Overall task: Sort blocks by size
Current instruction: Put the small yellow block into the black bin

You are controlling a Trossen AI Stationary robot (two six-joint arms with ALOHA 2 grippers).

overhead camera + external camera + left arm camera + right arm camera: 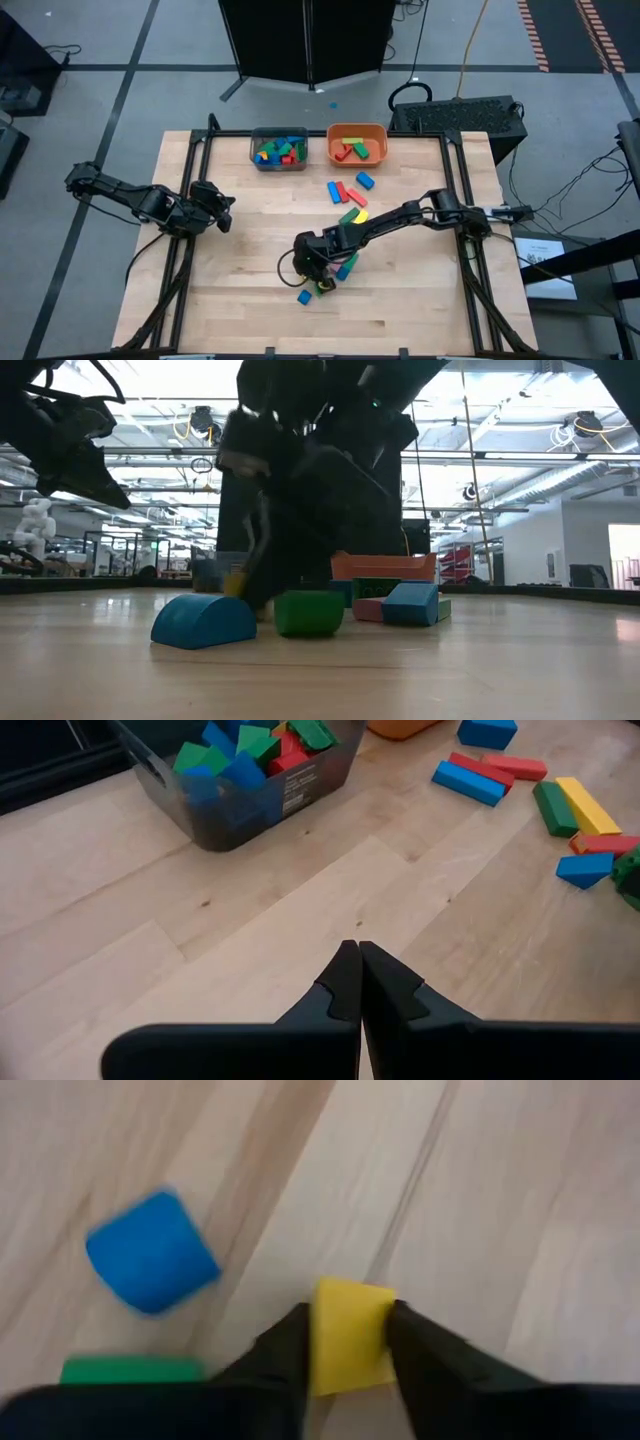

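My right gripper (318, 272) is near the table's middle front, shut on a small yellow block (350, 1335). A blue block (150, 1265) and a green block (130, 1370) lie on the wood beside it; they also show in the low view, the blue one (203, 622) and the green one (308, 612). More loose blocks (348, 195) lie behind it, among them red, blue, green and yellow bars. My left gripper (358, 965) is shut and empty over the table's left part (225, 212). My right gripper pinches the yellow block by two opposite sides (322, 1330) between its two fingers (285, 1350). The fingers come slanting down from above. Whether the block is clear of the table I cannot tell.
A grey bin (279, 148) with several blocks and an orange bin (357, 143) with a few blocks stand side by side at the table's far edge. Bare wood lies between my left gripper and the grey bin (250, 795).
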